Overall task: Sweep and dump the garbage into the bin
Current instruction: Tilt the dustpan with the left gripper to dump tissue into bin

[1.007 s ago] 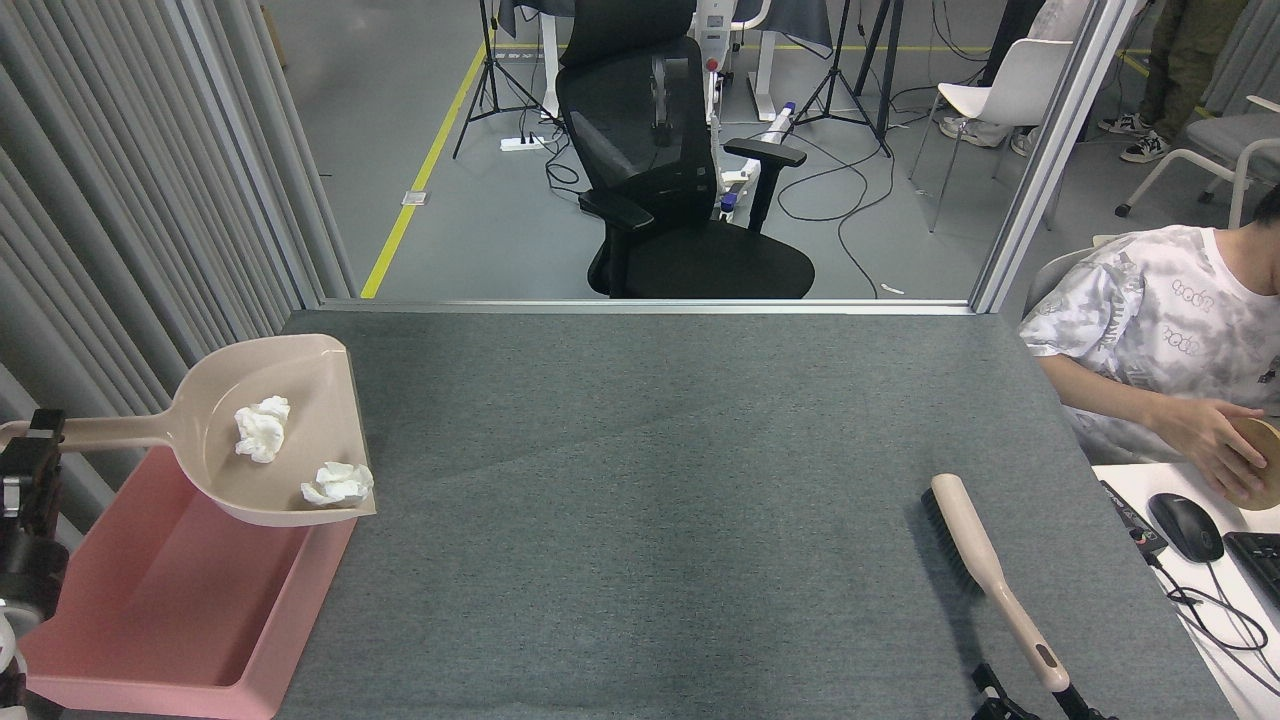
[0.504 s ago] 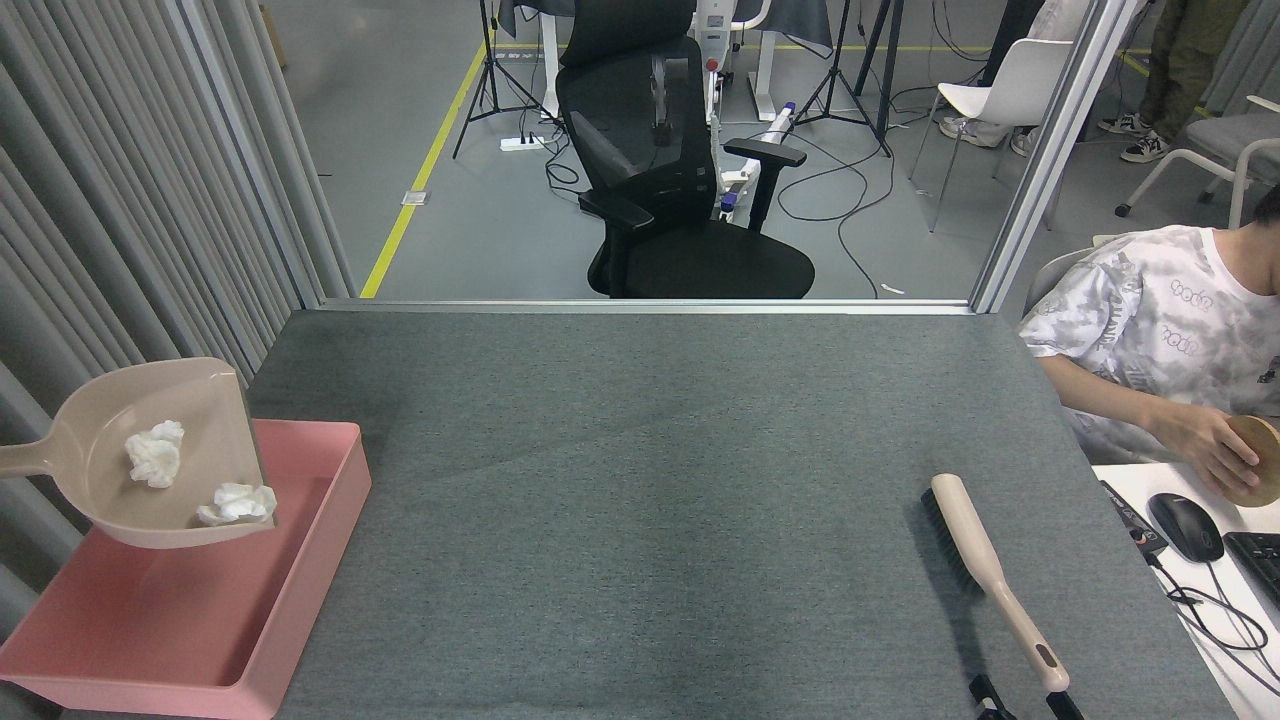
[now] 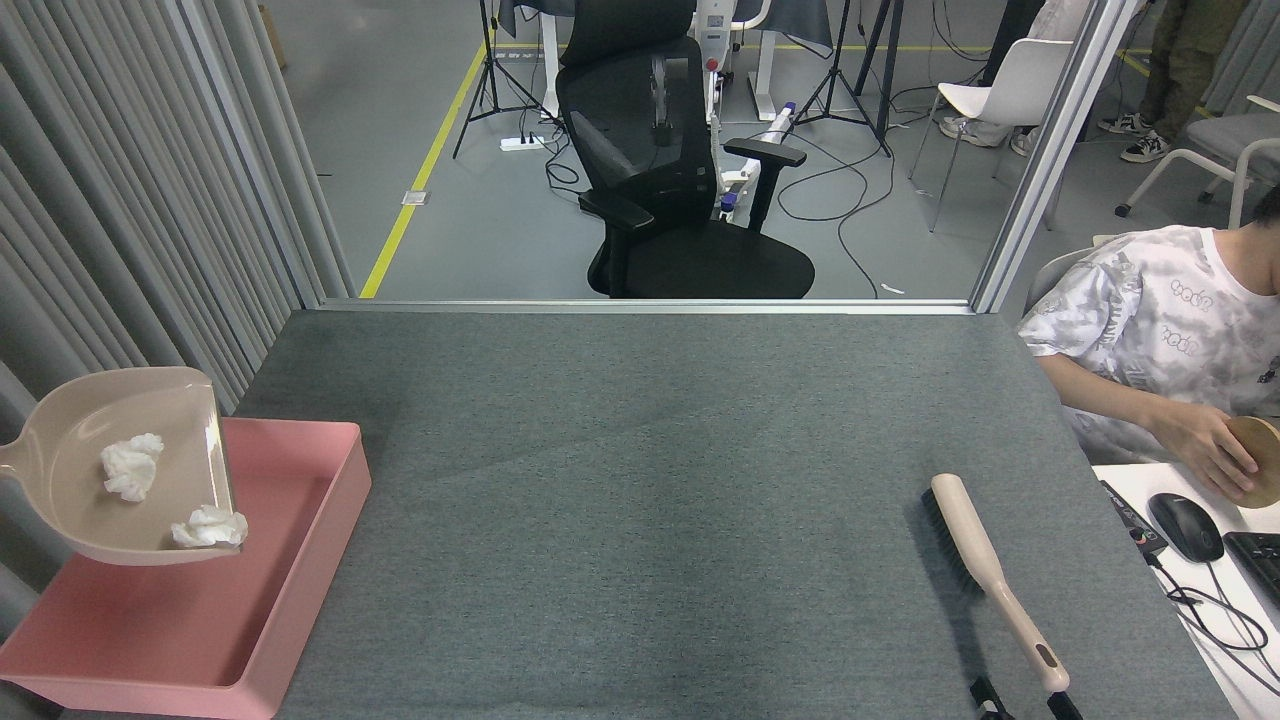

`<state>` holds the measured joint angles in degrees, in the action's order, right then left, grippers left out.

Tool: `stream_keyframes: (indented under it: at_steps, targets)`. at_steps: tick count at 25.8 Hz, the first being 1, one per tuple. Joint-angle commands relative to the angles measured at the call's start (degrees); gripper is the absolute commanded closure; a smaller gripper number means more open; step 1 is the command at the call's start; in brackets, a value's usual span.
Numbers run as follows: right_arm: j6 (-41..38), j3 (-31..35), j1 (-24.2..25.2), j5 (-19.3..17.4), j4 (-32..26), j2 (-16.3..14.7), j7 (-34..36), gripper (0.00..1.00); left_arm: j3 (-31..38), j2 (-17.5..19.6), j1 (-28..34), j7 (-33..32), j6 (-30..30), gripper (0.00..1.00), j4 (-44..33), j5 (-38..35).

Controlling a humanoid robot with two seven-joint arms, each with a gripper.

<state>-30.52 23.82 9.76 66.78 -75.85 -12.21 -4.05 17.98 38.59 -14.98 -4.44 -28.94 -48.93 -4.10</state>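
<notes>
The beige dustpan [image 3: 75, 510] hangs tilted over the left end of the pink bin [image 3: 300, 560], and its handle runs off the left edge of the view. Two wads of white tissue, the garbage [image 3: 130, 467], lie in the pan, one of them at its lower lip [image 3: 208, 527]. My left gripper is out of view. A beige brush [image 3: 985, 570] lies on the grey table at the right. Only the black fingertips of my right gripper [image 3: 1022, 706] show at the bottom edge, standing apart, one at the brush handle's end and the other to its left.
A person in a white patterned shirt [image 3: 1150, 320] sits at the right with a hand on a wooden disc [image 3: 1262, 460]. A mouse [image 3: 1185, 527] and cables lie on the white desk beside the table. A black office chair [image 3: 680, 180] stands beyond the table's far edge.
The dustpan with both wads has moved left and slightly down over the bin, tilting more. The bin's far end has come into sight. My right gripper has barely moved; the brush lies still.
</notes>
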Motion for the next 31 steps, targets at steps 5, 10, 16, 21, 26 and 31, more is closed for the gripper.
stream_keyframes:
  at_steps: [5, 10, 16, 21, 26, 31]
  targets:
    - [-0.07, 0.00, 0.00, -0.07, 0.00, 0.00, -0.08, 0.00, 0.04, 4.21, -0.14, 0.04, -1.47, 1.00, -0.46, -5.91]
    - [-0.25, 0.00, 0.18, -0.25, 0.09, 0.00, 0.01, 0.00, 0.04, 9.31, -0.31, -0.13, -1.38, 1.00, -0.46, -6.00]
    - [-0.33, 0.00, 0.18, -0.34, 0.09, 0.00, 0.01, 0.00, -0.05, 12.29, -0.31, -0.40, -2.26, 1.00, -0.64, -5.91]
    - [-0.33, 0.00, 0.26, -0.34, 0.09, 0.00, 0.01, 0.00, -0.05, 11.94, -0.40, -2.68, -1.39, 1.00, -3.80, -2.23]
    - [-0.33, 0.00, 0.44, -0.16, 0.18, 0.00, 0.01, 0.00, -6.99, 11.68, 0.74, -4.09, 1.25, 1.00, -5.03, 15.44]
    - [-0.33, 0.00, 0.53, -0.07, 0.26, -0.09, 0.01, 0.00, -15.43, 5.53, 0.92, -4.09, 8.72, 1.00, -16.02, 23.26]
